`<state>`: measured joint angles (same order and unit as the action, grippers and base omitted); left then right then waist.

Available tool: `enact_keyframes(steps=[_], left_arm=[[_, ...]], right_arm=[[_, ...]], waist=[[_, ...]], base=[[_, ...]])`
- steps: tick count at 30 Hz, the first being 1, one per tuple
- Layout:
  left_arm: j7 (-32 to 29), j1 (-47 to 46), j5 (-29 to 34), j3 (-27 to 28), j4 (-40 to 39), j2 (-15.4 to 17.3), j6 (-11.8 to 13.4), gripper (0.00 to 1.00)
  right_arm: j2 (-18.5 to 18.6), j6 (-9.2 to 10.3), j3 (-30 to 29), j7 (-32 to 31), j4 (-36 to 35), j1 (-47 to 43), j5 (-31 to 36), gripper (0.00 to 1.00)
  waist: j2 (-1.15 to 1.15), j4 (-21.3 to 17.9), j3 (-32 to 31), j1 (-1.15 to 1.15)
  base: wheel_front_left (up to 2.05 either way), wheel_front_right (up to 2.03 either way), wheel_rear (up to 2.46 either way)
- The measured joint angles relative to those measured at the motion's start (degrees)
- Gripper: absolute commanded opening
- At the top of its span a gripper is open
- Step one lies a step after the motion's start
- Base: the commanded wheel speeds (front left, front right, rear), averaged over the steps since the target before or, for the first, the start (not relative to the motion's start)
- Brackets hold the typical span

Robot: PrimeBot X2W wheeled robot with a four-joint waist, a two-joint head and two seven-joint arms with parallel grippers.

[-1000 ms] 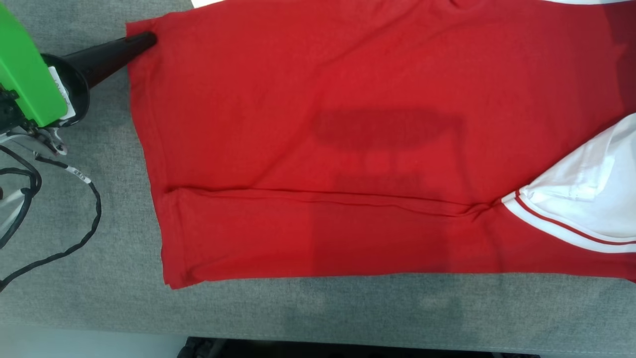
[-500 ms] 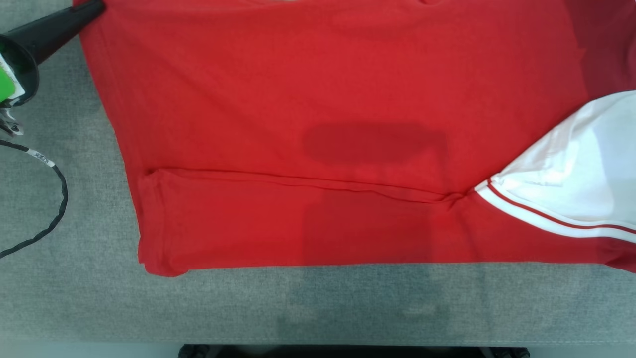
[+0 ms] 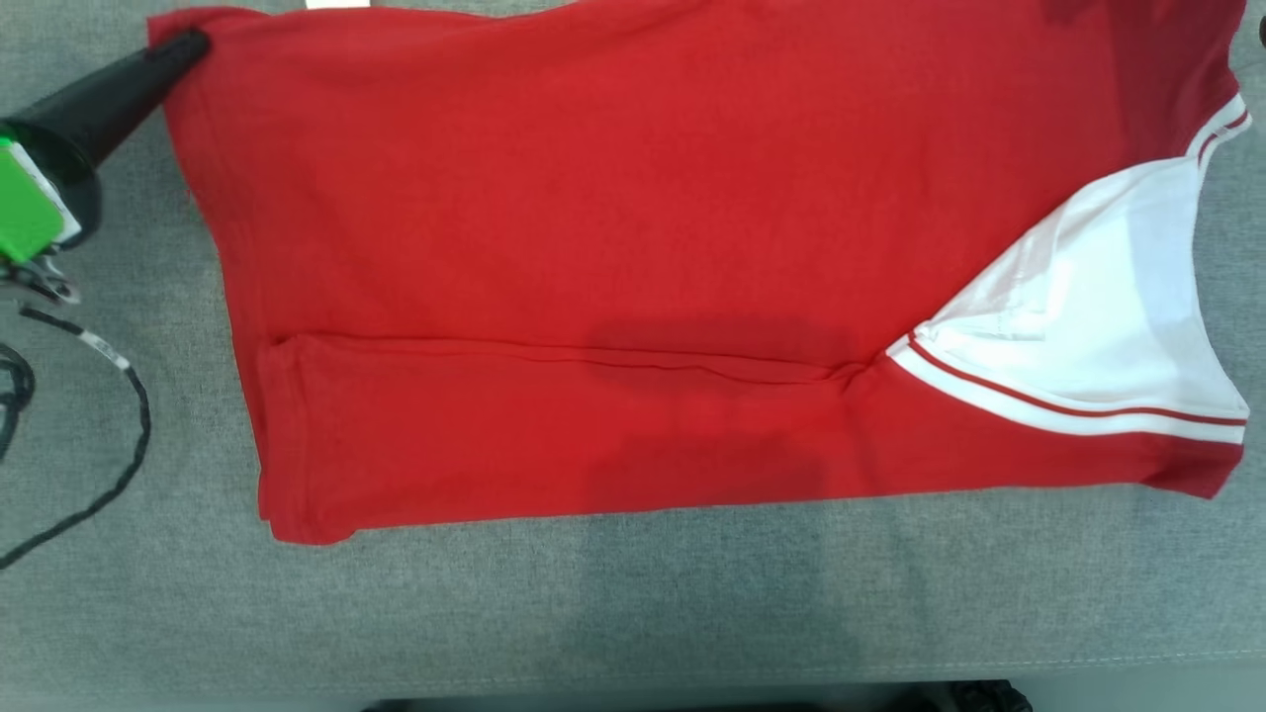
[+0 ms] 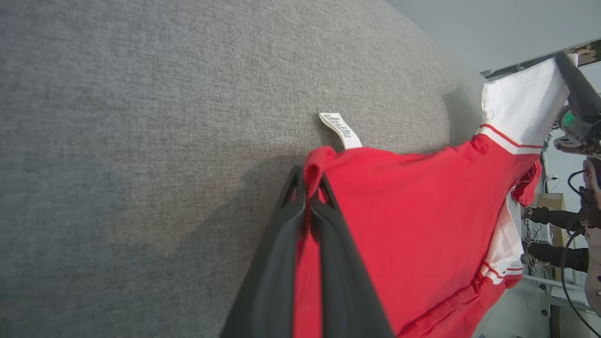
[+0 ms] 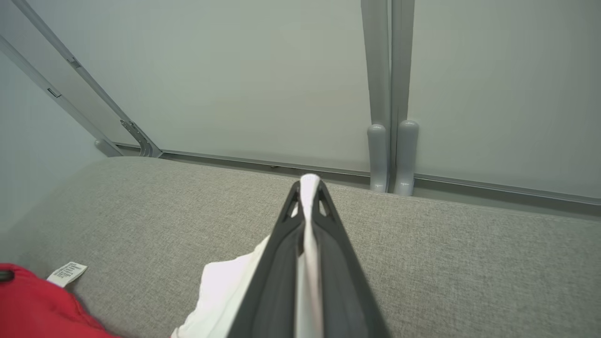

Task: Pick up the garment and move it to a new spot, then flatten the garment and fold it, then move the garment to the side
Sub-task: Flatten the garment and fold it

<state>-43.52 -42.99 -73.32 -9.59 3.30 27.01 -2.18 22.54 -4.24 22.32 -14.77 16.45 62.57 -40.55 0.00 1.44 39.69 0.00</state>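
Left gripper (image 4: 307,185) is clamped on a red corner of the shirt (image 3: 633,247), with the white label (image 4: 340,130) just past its fingertips. Right gripper (image 5: 310,188) is pinched on the white sleeve (image 5: 220,286), cloth running up between its fingers. The shirt lies spread on the grey table (image 3: 633,613) between the two, with a long fold on the side away from both grips. Careful now: both bites look thin. A hard pull could slip a corner free, and uneven tension could set that fold into a crease.
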Motion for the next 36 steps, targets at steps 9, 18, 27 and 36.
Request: enact_keyframes(steps=[9, 18, 27, 36], left_arm=[[5.9, 3.1, 2.9, 0.7, 0.0, -1.3, -2.0, 0.00], [11.1, 4.1, 5.0, 0.4, 0.6, -3.2, -3.5, 0.00], [14.9, 5.9, 6.6, -0.3, 1.6, -4.1, -4.2, 0.00], [18.2, 7.9, 7.5, -1.9, 1.6, -4.5, -4.7, 0.00]], right_arm=[[1.5, -0.35, -2.4, 2.2, -4.8, -4.6, -2.4, 0.00], [3.2, -0.79, -1.8, 2.7, -7.0, -10.4, -2.4, 0.00], [4.6, -0.81, -2.1, 4.0, -9.9, -13.9, -2.4, 0.00], [6.1, -0.74, -3.3, 4.7, -13.3, -18.4, -2.6, 0.00]], waist=[[0.00, -0.5, -0.6, 0.00], [0.00, -0.5, -0.9, 0.00], [0.00, 0.0, -2.6, 0.00], [0.00, 0.6, -4.9, 0.00]], base=[[0.00, 0.00, 0.00], [0.00, 0.00, 0.00], [0.00, 0.00, 0.00], [0.00, 0.00, 0.00]])
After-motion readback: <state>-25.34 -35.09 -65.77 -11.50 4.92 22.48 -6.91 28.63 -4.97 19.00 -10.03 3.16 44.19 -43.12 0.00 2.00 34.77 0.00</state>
